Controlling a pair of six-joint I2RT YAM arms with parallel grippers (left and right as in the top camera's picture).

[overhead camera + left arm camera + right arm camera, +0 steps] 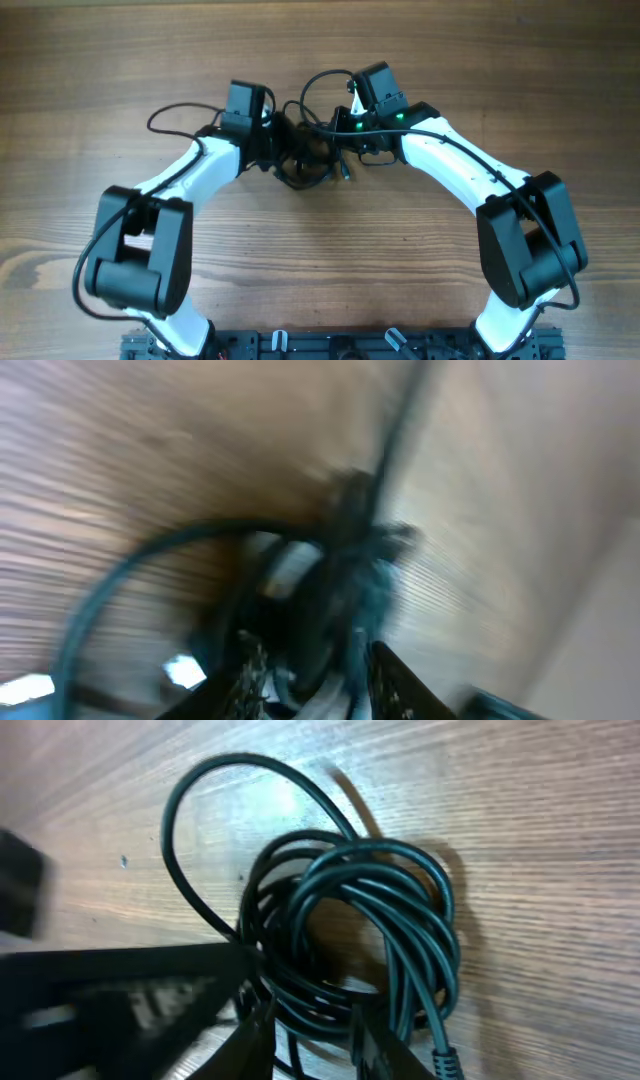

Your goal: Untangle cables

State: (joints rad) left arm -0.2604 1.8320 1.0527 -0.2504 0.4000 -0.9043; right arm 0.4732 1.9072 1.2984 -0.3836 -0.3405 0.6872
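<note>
Right gripper straddling coiled cables, left gripper adjacent

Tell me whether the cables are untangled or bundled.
Bundled: the cables hang in one bundle of overlapping coiled loops above the table, a single loop sticking out.

Robot lab bench, wooden table, white arms

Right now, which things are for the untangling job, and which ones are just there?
For the job:
- the cables, bunched in a knotty coil
- the left gripper and the right gripper, both at the coil

Just there:
- the wooden table
- the arms' own thick black wires
- the black rail at the near edge
</note>
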